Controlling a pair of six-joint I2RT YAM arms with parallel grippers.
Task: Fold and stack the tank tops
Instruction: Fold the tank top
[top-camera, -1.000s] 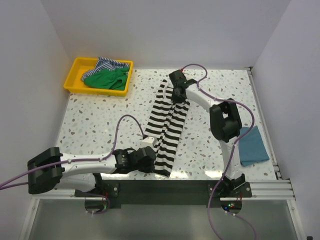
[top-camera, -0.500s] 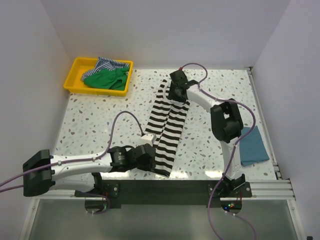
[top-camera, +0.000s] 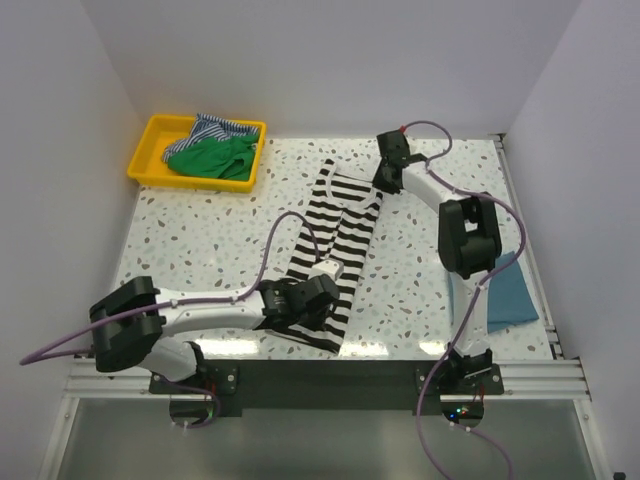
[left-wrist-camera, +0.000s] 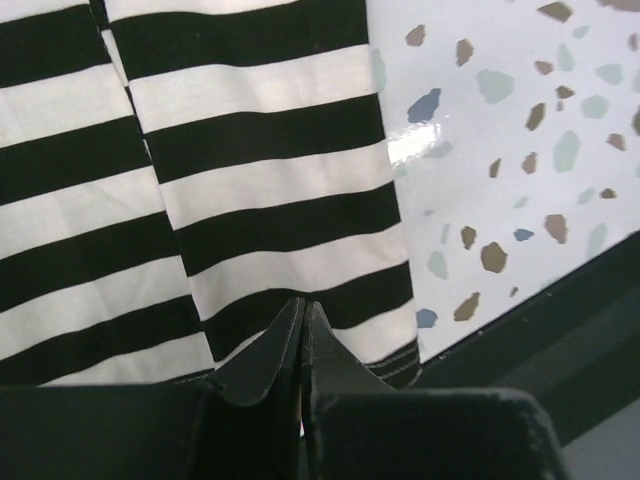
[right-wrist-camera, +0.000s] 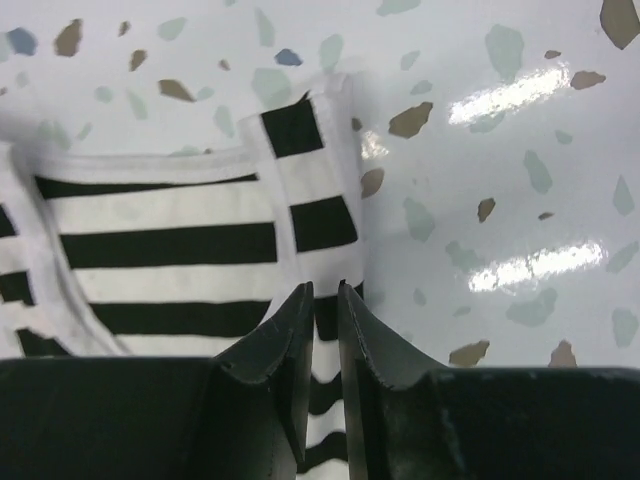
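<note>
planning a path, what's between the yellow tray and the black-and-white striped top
Nothing: in the top external view, only bare speckled table separates the yellow tray from the striped tank top.

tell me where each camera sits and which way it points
top external: high behind the arm bases, looking down on the table; both arms and the striped tank top show
left wrist: over the top's near hem, facing down past the left gripper
right wrist: over a far strap, facing down past the right gripper
all three share the striped tank top
</note>
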